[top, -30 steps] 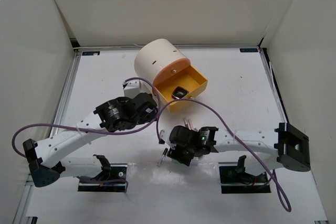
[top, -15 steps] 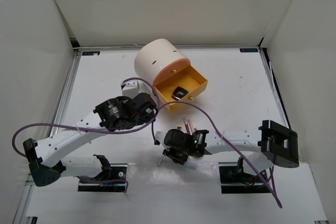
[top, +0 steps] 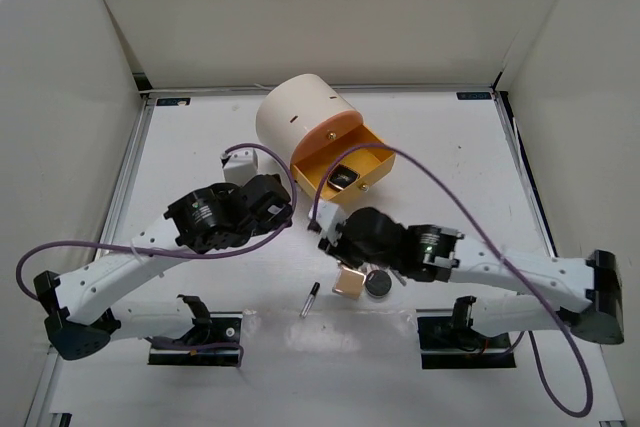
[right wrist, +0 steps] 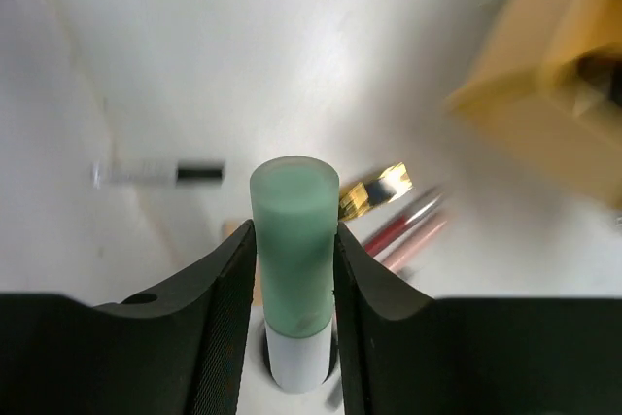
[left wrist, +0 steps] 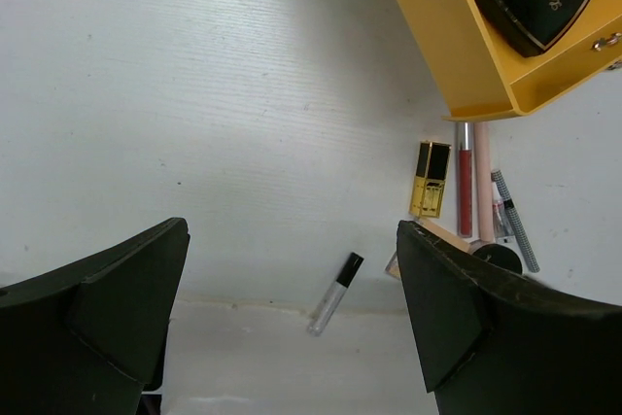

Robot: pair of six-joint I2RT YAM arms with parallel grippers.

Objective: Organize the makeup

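Observation:
My right gripper (right wrist: 294,240) is shut on the mint-green tube (right wrist: 293,240), which stands upright between the fingers, lifted above the table just in front of the drawer. My left gripper (left wrist: 292,240) hangs open and empty over the table, above the clear tube (left wrist: 335,293). Beside the clear tube (top: 311,299) lie a tan pad (top: 349,282) and a black round compact (top: 378,284). A gold-and-black tube (left wrist: 431,179) and thin red, pink and grey pencils (left wrist: 483,182) lie under the drawer's front. A black square compact (top: 345,176) rests in the open yellow drawer (top: 375,159).
The cream cylindrical box (top: 300,117) stands at the back centre with its yellow drawer pulled out toward the arms. White walls enclose the table on three sides. Purple cables loop over both arms.
The right gripper closed on the mint-green tube and carried it up from the near table toward the drawer, uncovering the tan pad and round compact. The left arm drifted slightly left.

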